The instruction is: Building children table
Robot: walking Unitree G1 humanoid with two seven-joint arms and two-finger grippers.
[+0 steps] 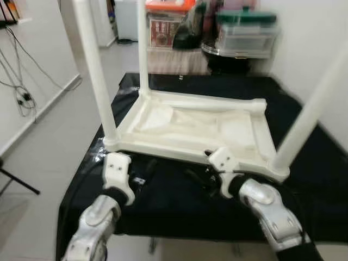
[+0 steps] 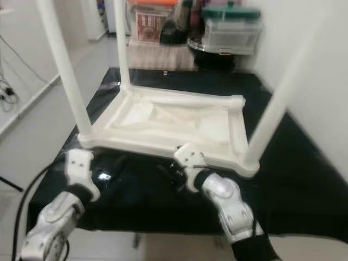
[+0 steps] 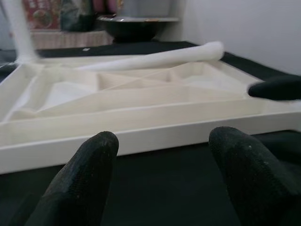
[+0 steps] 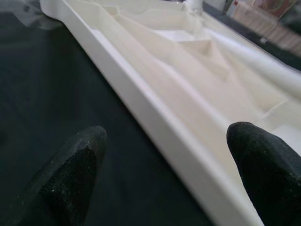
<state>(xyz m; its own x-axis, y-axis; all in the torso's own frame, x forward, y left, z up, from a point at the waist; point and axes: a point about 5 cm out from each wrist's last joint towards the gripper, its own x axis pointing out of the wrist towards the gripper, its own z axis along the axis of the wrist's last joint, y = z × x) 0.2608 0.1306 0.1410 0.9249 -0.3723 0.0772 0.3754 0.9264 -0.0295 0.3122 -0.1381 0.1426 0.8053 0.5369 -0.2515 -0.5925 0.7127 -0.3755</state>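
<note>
Here both grippers are hovering with fingers apart at the near rim of the upturned children's table (image 1: 190,128): the left gripper (image 3: 164,174) by its near-left corner, the right gripper (image 4: 169,172) further right. The table is lying underside-up mid-counter (image 1: 304,163), three legs (image 1: 97,70) standing upright, probably so legs can be fitted.

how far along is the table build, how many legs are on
Done: the white tabletop lies upside down on the black cloth with three legs standing up, at the near left, far left and near right corners. In hand: nothing; the left gripper and right gripper sit open at the near edge. Left: the far right corner has no upright leg; one leg lies across the frame.
</note>
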